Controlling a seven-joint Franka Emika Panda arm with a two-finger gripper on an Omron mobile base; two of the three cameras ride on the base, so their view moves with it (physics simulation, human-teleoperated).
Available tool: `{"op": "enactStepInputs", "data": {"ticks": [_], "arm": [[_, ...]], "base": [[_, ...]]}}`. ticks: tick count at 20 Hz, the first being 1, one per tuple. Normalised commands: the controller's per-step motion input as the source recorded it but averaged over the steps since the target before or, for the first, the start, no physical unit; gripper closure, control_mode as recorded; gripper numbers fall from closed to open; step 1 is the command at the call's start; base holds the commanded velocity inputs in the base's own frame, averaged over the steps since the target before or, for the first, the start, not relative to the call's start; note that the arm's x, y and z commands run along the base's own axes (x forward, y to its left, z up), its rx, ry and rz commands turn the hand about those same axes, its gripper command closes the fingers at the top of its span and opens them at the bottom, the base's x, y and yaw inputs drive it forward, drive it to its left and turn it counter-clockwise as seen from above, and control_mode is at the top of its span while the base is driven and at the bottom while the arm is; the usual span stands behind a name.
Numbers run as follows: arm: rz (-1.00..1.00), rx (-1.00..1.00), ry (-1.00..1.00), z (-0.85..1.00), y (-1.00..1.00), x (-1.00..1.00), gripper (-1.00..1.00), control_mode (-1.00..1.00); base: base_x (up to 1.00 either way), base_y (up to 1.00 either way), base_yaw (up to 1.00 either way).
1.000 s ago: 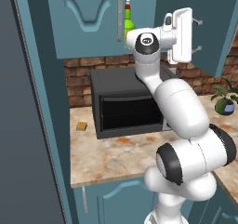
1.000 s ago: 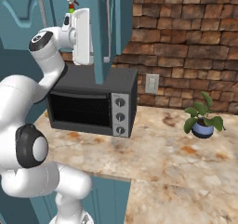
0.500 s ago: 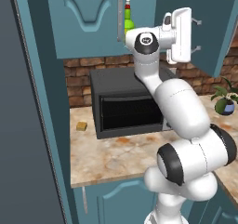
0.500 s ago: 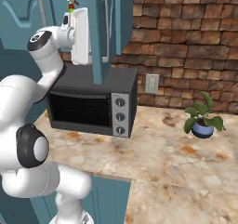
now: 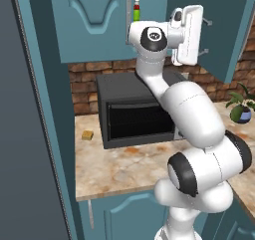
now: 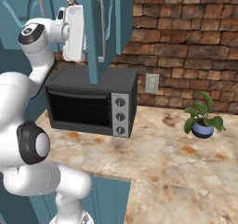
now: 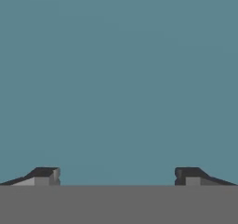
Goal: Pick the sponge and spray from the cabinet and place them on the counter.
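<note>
Pincer open, facing teal cabinet.

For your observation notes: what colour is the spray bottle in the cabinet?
Green, with a white-and-red top; the spray bottle shows best in the left base view.

arm: we see ours raised high, elbow bent, forearm rising to the wrist
hand: white, level, pointing right
gripper: jaws wide apart, nothing between our fingertips

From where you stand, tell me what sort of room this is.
A kitchen, evidently: a black toaster oven sits on a marbled stone counter against a brick wall, with teal wall cabinets above.
</note>
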Motion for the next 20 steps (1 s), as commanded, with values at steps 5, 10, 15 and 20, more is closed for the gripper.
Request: {"op": "enactStepInputs", "data": {"ticks": [5,10,15,20], "arm": [[0.1,0.0,-0.08,0.0,0.51,0.0,-1.0,-1.0],[0.09,0.0,-0.02,-0.04,0.66,0.0,-1.0,-1.0],[0.08,0.11,-0.01,0.0,0.47,0.0,-1.0,-1.0],[0.13,0.18,0.0,0.0,0.38,0.0,-1.0,-1.0]], "base": [[0.0,0.0,0.0],[0.0,0.0,0.0],[0.0,0.0,0.0],[0.0,0.0,0.0]]}}
